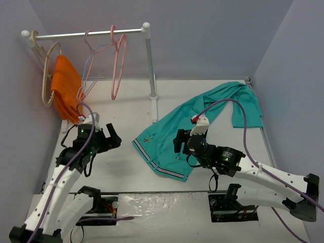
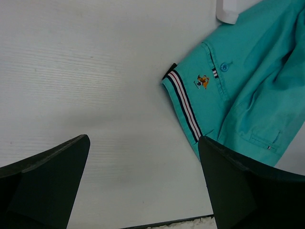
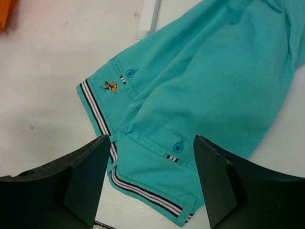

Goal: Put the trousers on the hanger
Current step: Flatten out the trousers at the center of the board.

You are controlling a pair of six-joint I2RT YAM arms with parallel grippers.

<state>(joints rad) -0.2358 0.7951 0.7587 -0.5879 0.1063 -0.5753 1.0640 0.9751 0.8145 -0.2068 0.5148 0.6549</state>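
Now | we see right gripper [image 3: 149,157] spread, holding nothing, trousers [image 3: 205,86] striped hem directly beneath | left gripper [image 2: 143,162] wide, trousers near one finger

- Clear to pass over bare table [image 1: 126,109] between the left gripper [image 1: 114,136] and the trousers [image 1: 202,119].
- Blocked just beside the trousers' far-left edge by the upright rack post [image 1: 150,66].
- Crowded at the far-left corner by the pink hanger [image 1: 121,58] and orange cloth [image 1: 66,93].
- Hemmed in by walls [image 1: 283,61] left, right and behind.
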